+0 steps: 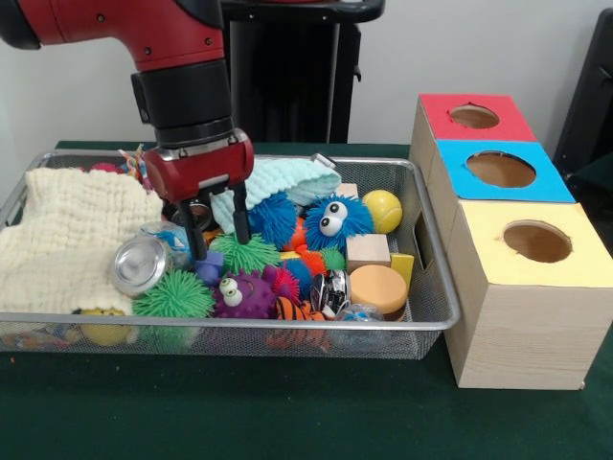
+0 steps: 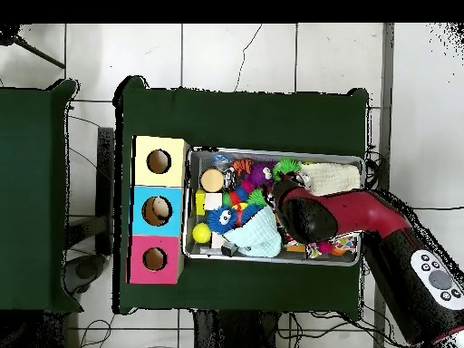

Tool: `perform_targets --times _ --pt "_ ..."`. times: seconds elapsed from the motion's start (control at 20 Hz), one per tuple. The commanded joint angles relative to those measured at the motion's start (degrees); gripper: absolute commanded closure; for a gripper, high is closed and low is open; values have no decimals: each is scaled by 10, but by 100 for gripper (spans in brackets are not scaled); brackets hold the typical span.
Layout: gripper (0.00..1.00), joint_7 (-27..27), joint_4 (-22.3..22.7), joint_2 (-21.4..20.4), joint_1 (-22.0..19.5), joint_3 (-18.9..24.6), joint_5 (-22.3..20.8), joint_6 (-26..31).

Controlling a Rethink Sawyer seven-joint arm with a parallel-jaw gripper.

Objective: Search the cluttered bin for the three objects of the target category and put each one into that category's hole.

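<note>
My gripper (image 1: 218,233) hangs open inside the wire bin (image 1: 239,326), left of its middle. Its two black fingers (image 1: 197,238) straddle empty air just above a green spiky ball (image 1: 245,253). Around it lie a blue fuzzy ball with eyes (image 1: 335,220), a blue spiky ball (image 1: 275,218), a purple spiky toy with eyes (image 1: 244,295), a larger green spiky ball (image 1: 172,295), a silver can (image 1: 141,265), a wooden cube (image 1: 368,251), a tan disc (image 1: 378,287) and a yellow ball (image 1: 383,211). In the overhead view the red arm (image 2: 313,216) covers the gripper.
A cream cloth (image 1: 72,240) fills the bin's left end; a pale teal cloth (image 1: 278,180) lies at the back. Right of the bin stand three boxes with round holes: red (image 1: 474,116), blue (image 1: 500,170), yellow (image 1: 536,241). Overhead they sit left of the bin (image 2: 272,152).
</note>
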Motion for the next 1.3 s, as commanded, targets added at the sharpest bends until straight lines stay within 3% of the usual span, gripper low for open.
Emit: perform_targets --times 0.05,0.2,0.35,0.7,1.3 --pt "0 -84 -6 17 7 10 -59 -10" --pt "0 -116 0 4 15 22 -76 5" --pt "0 -104 13 -29 51 6 -109 5" --pt "0 -88 37 -49 47 2 -108 11" --pt "0 -80 25 -39 48 -13 -98 29"
